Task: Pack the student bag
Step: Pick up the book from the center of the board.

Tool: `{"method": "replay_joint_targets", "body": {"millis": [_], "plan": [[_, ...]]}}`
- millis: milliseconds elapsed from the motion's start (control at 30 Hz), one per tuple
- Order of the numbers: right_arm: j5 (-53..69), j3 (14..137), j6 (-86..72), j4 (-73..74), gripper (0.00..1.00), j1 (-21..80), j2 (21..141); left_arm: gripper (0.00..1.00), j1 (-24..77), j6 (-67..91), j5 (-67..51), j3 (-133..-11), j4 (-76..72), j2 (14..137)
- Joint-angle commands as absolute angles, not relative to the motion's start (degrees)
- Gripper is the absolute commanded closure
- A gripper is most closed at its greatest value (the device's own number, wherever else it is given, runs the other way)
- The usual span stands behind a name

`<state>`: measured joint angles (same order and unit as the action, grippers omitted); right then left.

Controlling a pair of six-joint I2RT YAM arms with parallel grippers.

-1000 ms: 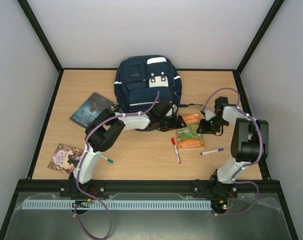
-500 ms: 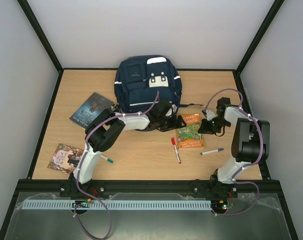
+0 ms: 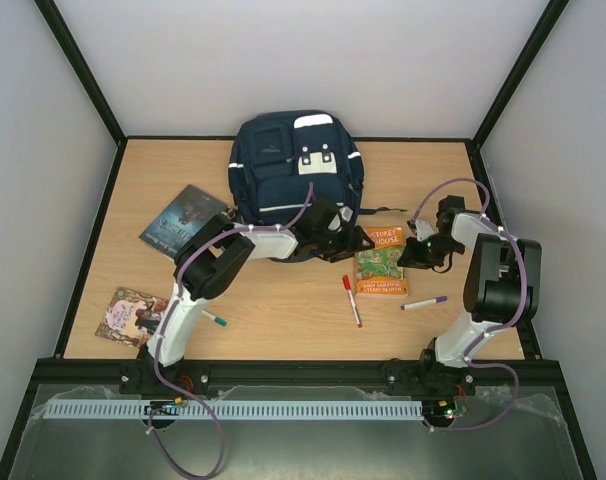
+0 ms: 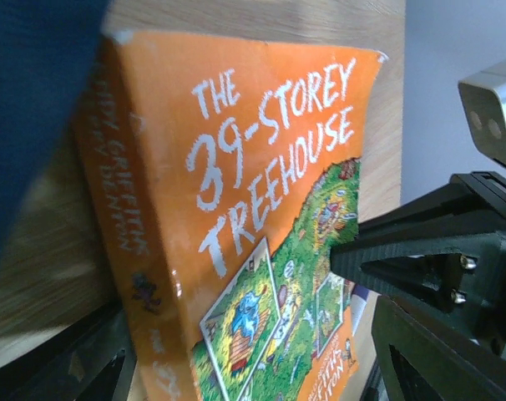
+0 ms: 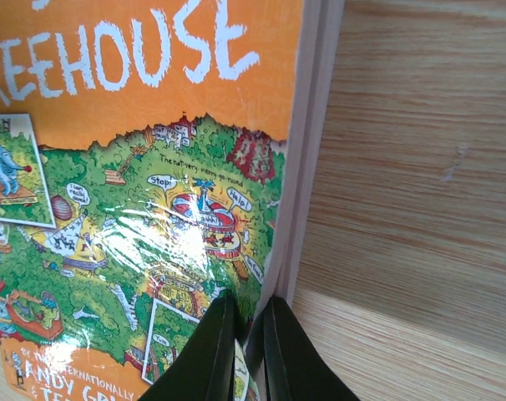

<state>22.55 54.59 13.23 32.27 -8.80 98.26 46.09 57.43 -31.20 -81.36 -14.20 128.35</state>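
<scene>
The student bag (image 3: 295, 165), a navy backpack, lies at the back middle of the table; its blue fabric (image 4: 27, 100) fills the upper left of the left wrist view. An orange book, "The 39-Storey Treehouse" (image 3: 379, 262) (image 4: 261, 192) (image 5: 136, 167), lies just right of the bag's lower end. My right gripper (image 3: 411, 254) (image 5: 246, 355) is shut on the book's right-hand page edge, with the cover pinched between its fingers. My left gripper (image 3: 335, 238) (image 4: 261, 372) is open at the book's upper left corner, its fingers (image 4: 82, 363) wide on either side of the spine end.
A dark book (image 3: 183, 218) lies left of the bag and a pink-covered book (image 3: 131, 315) lies near the front left. A red marker (image 3: 352, 300), a purple marker (image 3: 424, 302) and a green-tipped marker (image 3: 214, 320) lie loose on the wooden table (image 3: 283, 300).
My right gripper has closed on the orange book's right edge and drawn slightly to the right with it. The left gripper has stayed open by the book's corner.
</scene>
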Motion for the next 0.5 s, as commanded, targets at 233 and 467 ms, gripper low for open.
{"method": "replay_joint_targets", "body": {"millis": [233, 467], "plan": [[7.7, 49.9, 13.8, 31.5, 0.96, -9.1, 106.2, 0.23, 52.8, 60.3, -37.1, -85.8, -11.9, 128.5], [8.3, 50.2, 13.4, 31.6, 0.94, -9.1, 105.7, 0.31, 52.2, 61.0, -29.9, -82.2, -8.8, 124.2]]}}
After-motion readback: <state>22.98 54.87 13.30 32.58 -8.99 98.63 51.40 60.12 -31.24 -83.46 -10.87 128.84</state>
